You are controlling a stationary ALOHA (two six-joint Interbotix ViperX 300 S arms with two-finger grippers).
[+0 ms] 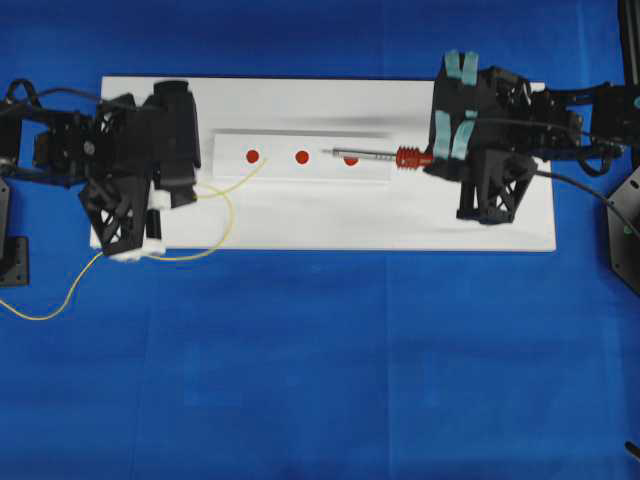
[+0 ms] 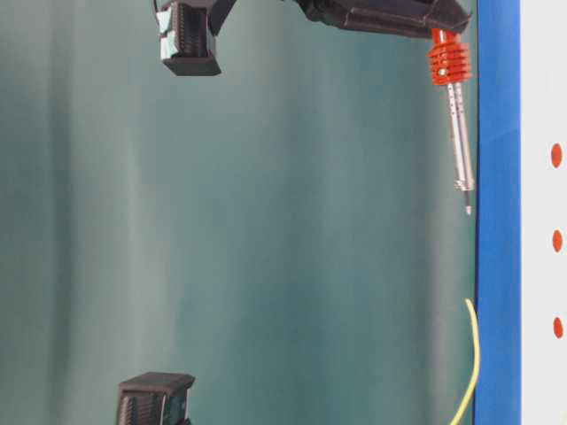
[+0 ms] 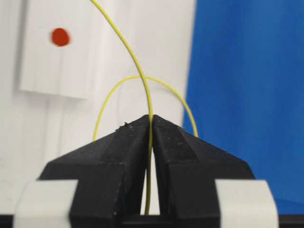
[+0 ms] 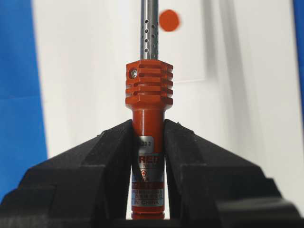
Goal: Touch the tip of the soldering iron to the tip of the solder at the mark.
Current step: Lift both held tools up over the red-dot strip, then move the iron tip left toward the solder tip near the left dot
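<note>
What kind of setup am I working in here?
Likely a lab test bench: a blue-covered table, a white board with red target dots, and staged tools, the soldering iron and solder.

soldering iron (image 4: 148, 142): glossy metal shaft | pincer (image 4: 148, 137): matt black plastic

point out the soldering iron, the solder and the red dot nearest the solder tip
soldering iron (image 1: 372, 157): overhead view, on the silver shaft
solder (image 3: 134, 59): left wrist view, on the wire above the gripper
red dot (image 1: 253, 156): overhead view, on its centre
</note>
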